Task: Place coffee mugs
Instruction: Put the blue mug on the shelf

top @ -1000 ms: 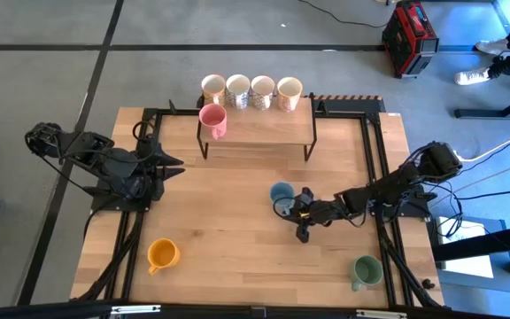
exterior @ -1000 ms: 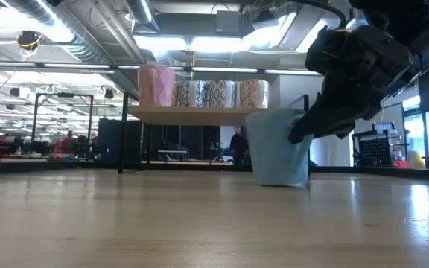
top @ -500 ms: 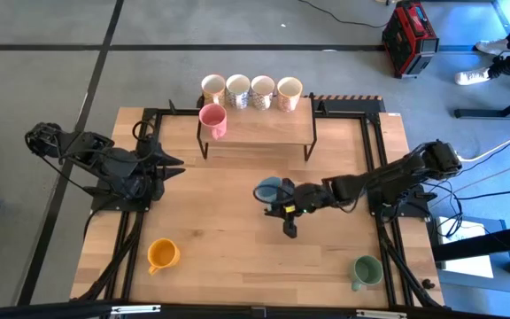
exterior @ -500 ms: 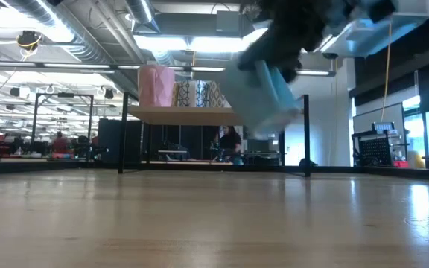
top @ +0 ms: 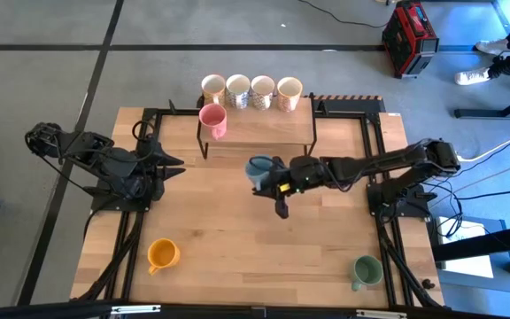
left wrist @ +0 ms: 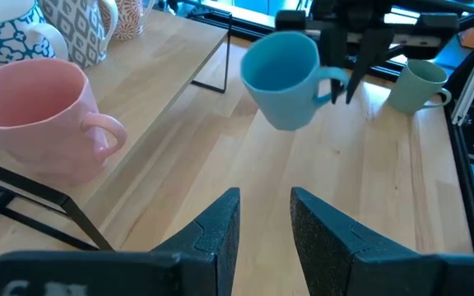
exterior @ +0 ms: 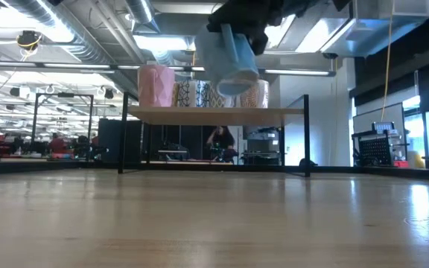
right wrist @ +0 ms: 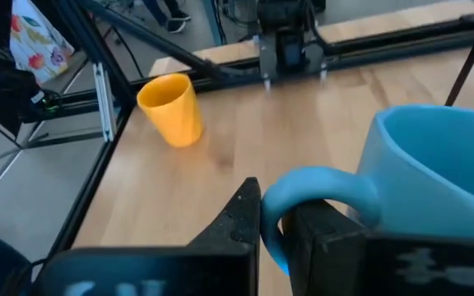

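Note:
My right gripper (top: 277, 188) is above the middle of the table, shut on a light blue mug (top: 257, 169), which hangs in the air in front of the shelf (top: 264, 131). In the low view the blue mug (exterior: 228, 53) is above shelf height. A pink mug (top: 212, 121) stands on the shelf's left part, and several white patterned mugs (top: 250, 90) line its far edge. An orange mug (top: 162, 255) and a green mug (top: 366, 270) stand on the table near its near edge. My left gripper (left wrist: 266, 222) waits open at the table's left side. My right gripper holds the blue mug by its side handle (right wrist: 315, 187), pinched between the two fingers (right wrist: 241, 218). The fingers come slanting from above and from the table's right. The mug (left wrist: 285, 78) is lifted clear of the table and tilted.
The shelf is a wooden board on black metal legs (top: 311, 142) at the table's far side. Black rails (top: 379, 168) run along both sides of the table. Bare wood lies between the orange and green mugs. People's legs (top: 503, 44) show beyond the far right corner.
My right gripper has risen and moved toward the table's left and far edge, toward the shelf. The blue mug, which stood on the table a second ago, is now lifted clear and tipped, above shelf height.

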